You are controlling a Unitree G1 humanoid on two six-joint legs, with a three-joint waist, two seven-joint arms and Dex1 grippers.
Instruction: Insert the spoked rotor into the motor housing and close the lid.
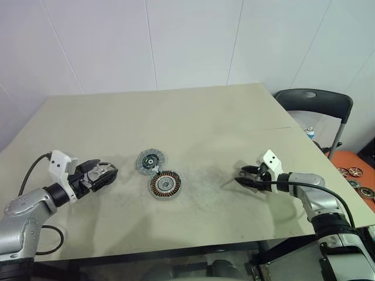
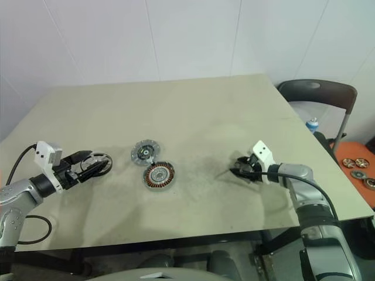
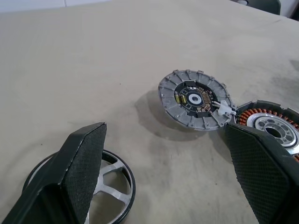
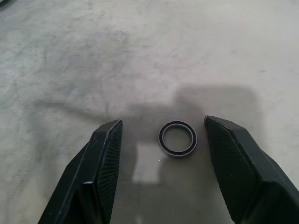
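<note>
The left gripper (image 3: 163, 182) hangs low over the table (image 1: 193, 117) with its jaws spread wide and nothing between them. The spoked rotor (image 3: 110, 179) lies flat on the table just under and behind the left-hand finger, partly hidden by it, so it sits outside the gap, not inside. Ahead of the jaws and a little toward the other finger lies the motor housing (image 1: 164, 185), open side up with its copper windings showing, and the lid (image 1: 151, 160) lies flat beside it, inner face up, touching the housing at one edge.

The right gripper (image 4: 161, 158) is also open and empty. A small dark ring (image 4: 177, 138) lies on the table between its two fingers, nearer the right-hand one, touching neither.

The step in hand looks like the right gripper's pick-up of the small ring, its jaws not yet closed: nothing is held and the housing is empty. The next move calls for the right jaws to close on the ring. The thin ring lying flat leaves little to grip.
</note>
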